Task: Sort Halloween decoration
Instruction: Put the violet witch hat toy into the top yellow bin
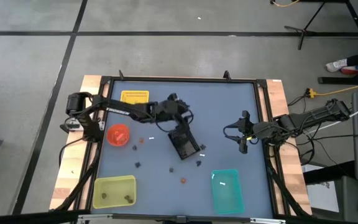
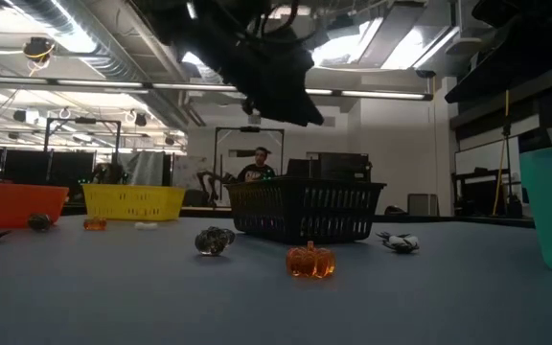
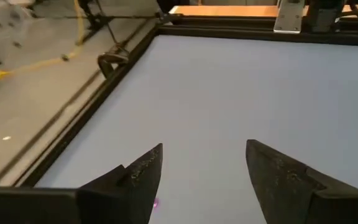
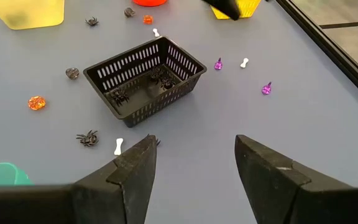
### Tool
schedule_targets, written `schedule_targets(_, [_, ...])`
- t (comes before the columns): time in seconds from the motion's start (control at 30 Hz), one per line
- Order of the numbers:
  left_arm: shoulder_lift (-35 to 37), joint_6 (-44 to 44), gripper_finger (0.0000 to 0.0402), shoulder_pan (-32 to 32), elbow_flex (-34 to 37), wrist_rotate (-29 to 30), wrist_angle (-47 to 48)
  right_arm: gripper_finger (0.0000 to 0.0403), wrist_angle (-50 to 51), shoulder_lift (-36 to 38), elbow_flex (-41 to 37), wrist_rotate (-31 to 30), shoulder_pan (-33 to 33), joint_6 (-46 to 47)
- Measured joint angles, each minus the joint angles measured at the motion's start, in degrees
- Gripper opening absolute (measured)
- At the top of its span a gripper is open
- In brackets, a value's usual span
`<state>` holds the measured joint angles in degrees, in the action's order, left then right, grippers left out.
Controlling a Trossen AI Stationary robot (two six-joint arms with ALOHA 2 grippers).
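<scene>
Two grippers over the blue-grey table, both with fingers spread and nothing between them. Left gripper raised near the table's middle, above the black mesh basket; right gripper waiting near the right edge, well apart from the basket. Halloween decoration scattered: black spiders inside the basket, another spider and a white bone just outside it, an orange pumpkin on open table, purple trinkets beyond the basket. Dark pieces in the yellow-green tray, two white pieces in the teal tray. Orange bowl and yellow basket by the left arm.
</scene>
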<state>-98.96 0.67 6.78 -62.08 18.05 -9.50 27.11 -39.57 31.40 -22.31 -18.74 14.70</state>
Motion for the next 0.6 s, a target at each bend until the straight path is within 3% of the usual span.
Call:
schedule_targets(0.13, [0.00,0.04,0.0211,5.18,0.00,-9.12,1.09,0.0215,0.00,0.00,0.00,0.00,0.01,0.00])
schedule_targets(0.3, [0.00,-0.22,0.0211,10.10,0.00,-16.47,3.28,0.0215,-0.01,0.00,0.00,-0.06,0.01,-0.02])
schedule_targets(0.6, [0.00,-6.89,0.0211,12.85,2.15,-19.24,9.52,0.0215,0.00,0.00,0.00,-1.22,0.00,-0.18])
